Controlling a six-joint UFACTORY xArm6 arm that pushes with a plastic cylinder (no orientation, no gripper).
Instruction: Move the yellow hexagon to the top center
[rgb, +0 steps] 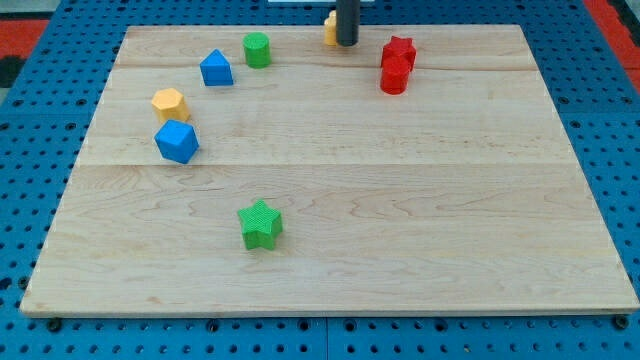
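The yellow hexagon (171, 103) lies on the wooden board (400, 200) at the view's upper left, just above a blue cube-like block (177, 141). My tip (346, 43) stands at the view's top centre, far to the right of the hexagon. A second yellow block (329, 27) sits right against the rod's left side, partly hidden by it; its shape cannot be made out.
A blue house-shaped block (216, 68) and a green cylinder (257, 49) lie between the hexagon and my tip. A red star (399, 51) and a red cylinder (394, 76) sit right of my tip. A green star (261, 224) lies lower centre.
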